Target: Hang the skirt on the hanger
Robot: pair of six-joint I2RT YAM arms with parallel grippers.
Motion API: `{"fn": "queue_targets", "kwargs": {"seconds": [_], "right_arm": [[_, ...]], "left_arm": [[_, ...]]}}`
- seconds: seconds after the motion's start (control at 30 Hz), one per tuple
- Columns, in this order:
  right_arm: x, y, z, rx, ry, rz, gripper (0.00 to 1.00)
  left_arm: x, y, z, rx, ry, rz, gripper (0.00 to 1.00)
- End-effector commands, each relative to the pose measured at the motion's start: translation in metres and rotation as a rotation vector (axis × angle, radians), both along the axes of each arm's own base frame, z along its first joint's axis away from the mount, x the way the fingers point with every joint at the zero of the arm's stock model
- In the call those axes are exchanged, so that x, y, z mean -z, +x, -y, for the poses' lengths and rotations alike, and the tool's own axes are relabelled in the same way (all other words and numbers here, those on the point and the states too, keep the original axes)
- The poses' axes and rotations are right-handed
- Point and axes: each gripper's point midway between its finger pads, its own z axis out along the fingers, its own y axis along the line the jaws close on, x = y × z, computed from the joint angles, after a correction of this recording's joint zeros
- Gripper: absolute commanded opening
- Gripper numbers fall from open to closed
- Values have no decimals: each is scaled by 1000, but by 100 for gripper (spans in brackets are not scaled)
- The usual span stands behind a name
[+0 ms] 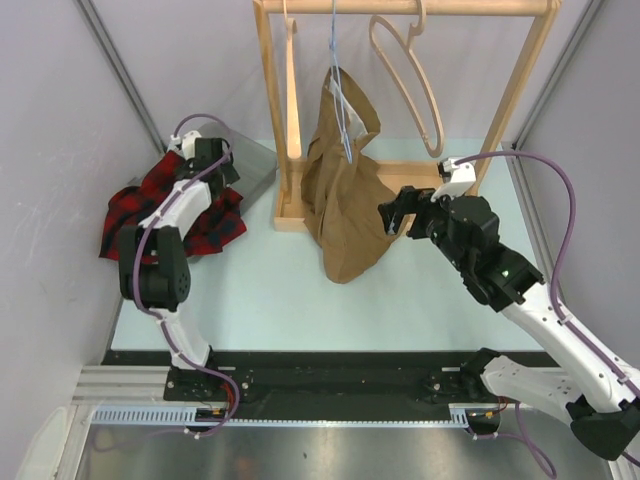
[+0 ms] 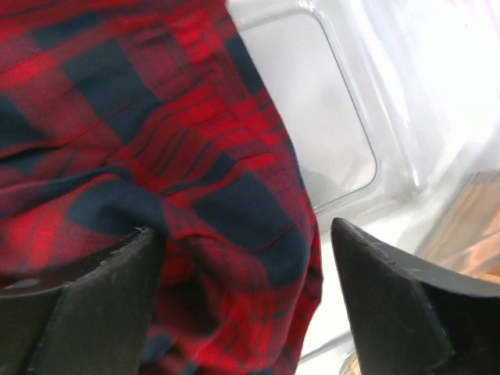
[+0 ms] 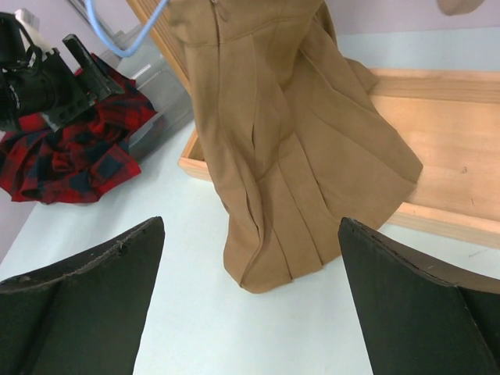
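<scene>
A tan skirt (image 1: 345, 200) (image 3: 289, 156) hangs from a blue wire hanger (image 1: 340, 105) (image 3: 125, 39) on the wooden rack, and its hem reaches the table. At the far left lies a crumpled red and navy plaid skirt (image 1: 125, 210) (image 2: 156, 156) (image 3: 70, 156). My left gripper (image 1: 222, 168) (image 2: 244, 230) stands open right over the plaid cloth, a fold of which bulges between the fingers. My right gripper (image 1: 395, 215) (image 3: 251, 223) is open just right of the tan skirt, with nothing between its fingers.
The wooden rack (image 1: 275, 110) has a low tray base (image 3: 437, 156) and carries two bare wooden hangers (image 1: 410, 80). A clear plastic bin (image 1: 255, 165) (image 2: 328, 117) sits between the plaid skirt and the rack. Grey walls close in on both sides.
</scene>
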Motion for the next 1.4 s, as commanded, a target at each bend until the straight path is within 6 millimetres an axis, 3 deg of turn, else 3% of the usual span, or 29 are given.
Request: {"fn": "queue_targets", "kwargs": {"seconds": [0.0,0.07,0.1,0.17,0.2,0.33,0.37,0.43,0.47,0.57,0.6,0.8,0.9,0.93,1.0,1.03,1.13,1.17,1.37], "right_arm": [[-9,11,-3,-5,29,18,98],[-11,15,0,-1,26,18,97],[-11,16,0,0,26,17,97],[-13,17,3,1,27,22,97],[-13,18,4,3,26,23,96],[-16,19,4,-8,32,31,96],[-16,19,5,-7,33,32,96],[-16,19,7,-4,35,34,96],[-17,18,8,-2,37,38,96],[-20,17,10,-3,43,49,96],[-21,16,11,-1,45,52,96],[-25,14,14,1,51,60,96],[-27,12,15,-2,59,63,96],[-30,10,16,-2,63,68,96],[-32,9,17,2,68,71,96],[-34,7,19,3,72,77,96],[-34,4,21,8,77,74,96],[-36,2,23,12,81,79,96],[-38,-8,29,17,100,79,96]], "left_arm": [[8,22,12,66,-41,-13,71],[13,22,16,80,-66,-23,56],[14,21,17,81,-72,-24,36],[9,19,21,99,-89,-13,21],[6,18,22,107,-92,-9,0],[-26,8,24,131,-92,42,0],[-51,3,25,143,-93,93,0],[-75,-6,26,157,-89,135,0],[-106,-15,26,164,-85,197,0],[-149,-34,29,200,-74,276,0],[-173,-49,31,222,-77,324,0],[-255,-112,51,410,-38,476,0],[-289,-143,79,593,-61,563,0],[-307,-164,94,690,-71,620,0],[-322,-186,111,805,-80,672,0],[-332,-207,127,910,-96,704,0],[-337,-233,145,1034,-138,723,0],[-341,-251,155,1114,-158,742,0],[-364,-302,174,1259,-218,847,0]]}}
